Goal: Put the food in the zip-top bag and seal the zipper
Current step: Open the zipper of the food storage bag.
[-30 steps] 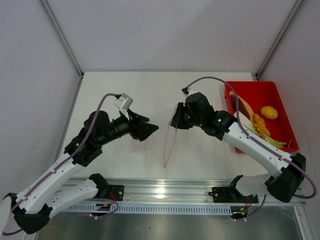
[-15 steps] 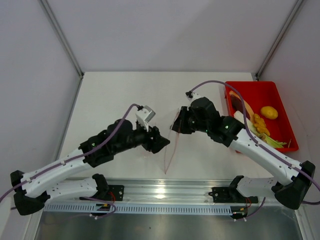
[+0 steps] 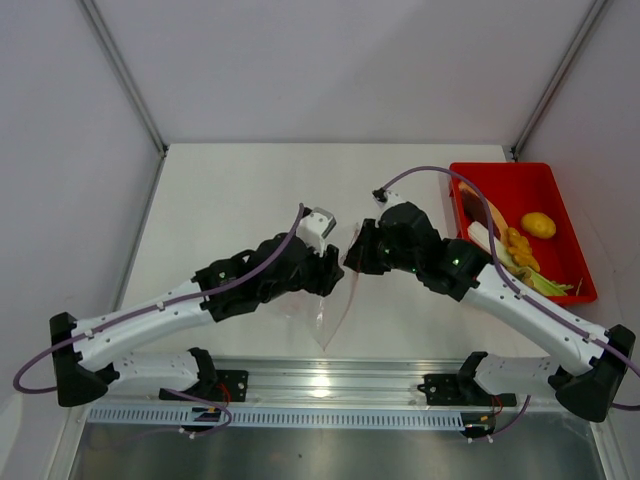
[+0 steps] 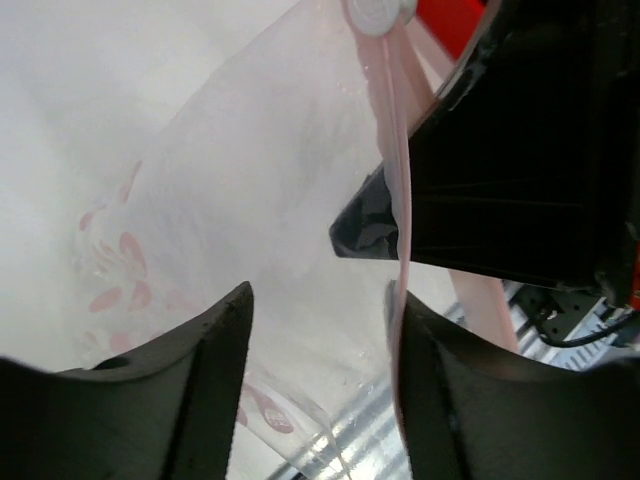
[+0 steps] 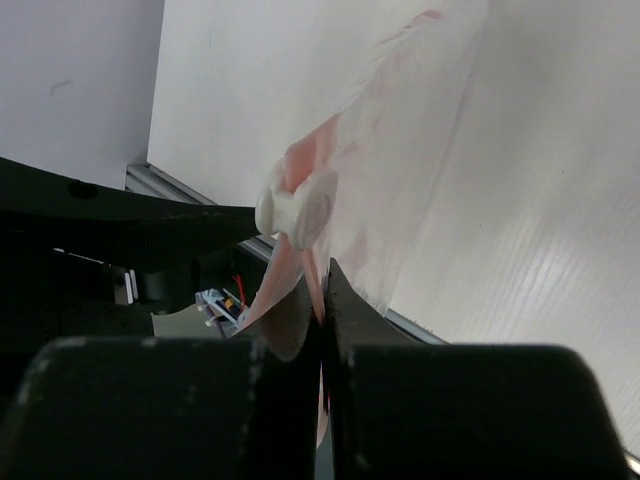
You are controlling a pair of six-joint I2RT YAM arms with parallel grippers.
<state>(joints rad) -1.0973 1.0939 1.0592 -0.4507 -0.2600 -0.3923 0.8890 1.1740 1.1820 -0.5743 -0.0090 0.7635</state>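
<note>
The clear zip-top bag (image 3: 335, 305) hangs on edge above the table's middle. My right gripper (image 3: 358, 256) is shut on its pinkish zipper strip (image 5: 312, 275), just below the white slider (image 5: 299, 208). My left gripper (image 3: 332, 274) is open right beside the right gripper. The bag's film (image 4: 250, 200) lies between its fingers, and the zipper strip (image 4: 398, 200) runs along the inner edge of the right finger (image 4: 440, 390). The food lies in the red tray (image 3: 566, 205): lemon (image 3: 538, 225), tan-yellow balls (image 3: 517, 245), leek (image 3: 545, 283), orange slice (image 3: 489, 212), dark red piece (image 3: 468, 199).
The red tray stands at the right edge of the white table (image 3: 230, 200). A metal rail (image 3: 320, 385) runs along the near edge by the arm bases. Grey walls close in the left, back and right sides.
My left arm has swung right and forward until its open gripper straddles the bag. My right gripper has moved slightly toward the near edge, still holding the zipper.
</note>
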